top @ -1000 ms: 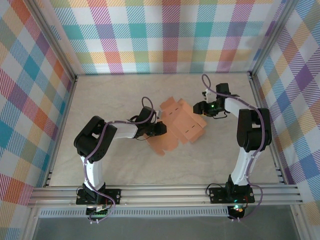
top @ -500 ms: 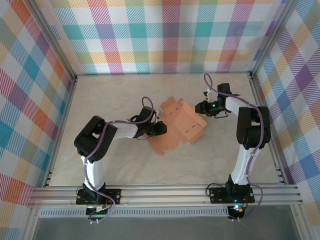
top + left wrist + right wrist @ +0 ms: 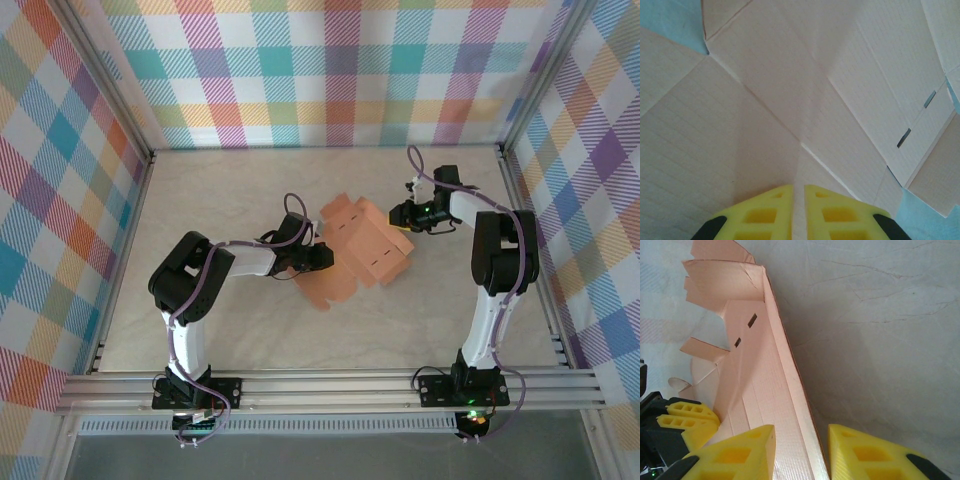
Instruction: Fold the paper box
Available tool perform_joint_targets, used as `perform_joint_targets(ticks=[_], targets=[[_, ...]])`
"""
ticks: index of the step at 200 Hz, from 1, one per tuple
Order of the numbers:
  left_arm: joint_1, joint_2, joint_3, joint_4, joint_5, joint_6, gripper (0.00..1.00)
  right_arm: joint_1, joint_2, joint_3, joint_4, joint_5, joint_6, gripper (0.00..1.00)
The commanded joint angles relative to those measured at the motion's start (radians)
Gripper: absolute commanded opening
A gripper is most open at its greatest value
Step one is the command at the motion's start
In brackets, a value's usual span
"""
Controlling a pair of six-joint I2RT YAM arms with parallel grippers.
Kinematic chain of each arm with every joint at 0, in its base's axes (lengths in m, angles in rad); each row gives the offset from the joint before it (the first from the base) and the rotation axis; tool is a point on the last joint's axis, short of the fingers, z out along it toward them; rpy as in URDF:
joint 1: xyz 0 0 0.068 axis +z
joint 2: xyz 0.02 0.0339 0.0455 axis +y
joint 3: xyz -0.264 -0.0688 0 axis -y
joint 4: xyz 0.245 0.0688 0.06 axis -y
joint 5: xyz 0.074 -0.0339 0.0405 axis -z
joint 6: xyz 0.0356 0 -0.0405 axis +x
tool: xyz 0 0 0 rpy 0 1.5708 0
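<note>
The paper box (image 3: 365,250) is a salmon-orange die-cut sheet, partly folded, lying mid-table between both arms. My left gripper (image 3: 320,258) is at its left side; in the left wrist view the yellow fingers (image 3: 771,210) are shut on a thin panel of the box (image 3: 790,90). My right gripper (image 3: 398,215) is at the box's far right edge. In the right wrist view its jaws (image 3: 801,429) stand apart, and a raised folded edge of the box (image 3: 765,370) runs between them, close to the right finger (image 3: 860,450). The left gripper (image 3: 687,422) also shows there, beyond the card.
The sheet rests on a pale marbled tabletop (image 3: 230,200), enclosed by aluminium frame posts and checked cloth walls (image 3: 330,70). Bare table (image 3: 880,330) lies to the right of the raised edge. Two slots (image 3: 917,115) pierce a far panel.
The right gripper's jaws have narrowed around the box's edge and it has edged slightly toward the sheet. The left arm and the sheet have stayed where they were.
</note>
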State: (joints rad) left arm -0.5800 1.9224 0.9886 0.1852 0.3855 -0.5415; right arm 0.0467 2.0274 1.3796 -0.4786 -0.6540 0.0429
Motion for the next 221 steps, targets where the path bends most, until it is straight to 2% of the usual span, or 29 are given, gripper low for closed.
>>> perform_joint_targets(ticks=[1, 81, 106, 137, 157, 178, 221], targets=[[0.009, 0.040, -0.001, -0.075, -0.002, 0.014, 0.14, -0.004, 0.027, 0.035, -0.042, -0.044, -0.025, 0.32], [0.009, 0.044, 0.003, -0.079, 0.000, 0.016, 0.14, -0.003, 0.049, 0.063, -0.078, -0.038, -0.036, 0.27], [0.011, 0.045, 0.003, -0.079, 0.003, 0.015, 0.14, -0.003, 0.044, 0.073, -0.102, -0.003, -0.069, 0.31], [0.011, 0.049, 0.007, -0.079, 0.006, 0.017, 0.14, -0.002, 0.030, 0.077, -0.135, -0.016, -0.173, 0.33], [0.012, 0.053, 0.011, -0.082, 0.010, 0.015, 0.14, -0.002, 0.031, 0.086, -0.170, -0.027, -0.236, 0.38], [0.012, 0.056, 0.014, -0.083, 0.013, 0.018, 0.14, -0.003, 0.037, 0.100, -0.173, 0.061, -0.235, 0.42], [0.014, 0.054, 0.014, -0.087, 0.013, 0.018, 0.14, -0.004, 0.077, 0.157, -0.210, 0.074, -0.229, 0.47]])
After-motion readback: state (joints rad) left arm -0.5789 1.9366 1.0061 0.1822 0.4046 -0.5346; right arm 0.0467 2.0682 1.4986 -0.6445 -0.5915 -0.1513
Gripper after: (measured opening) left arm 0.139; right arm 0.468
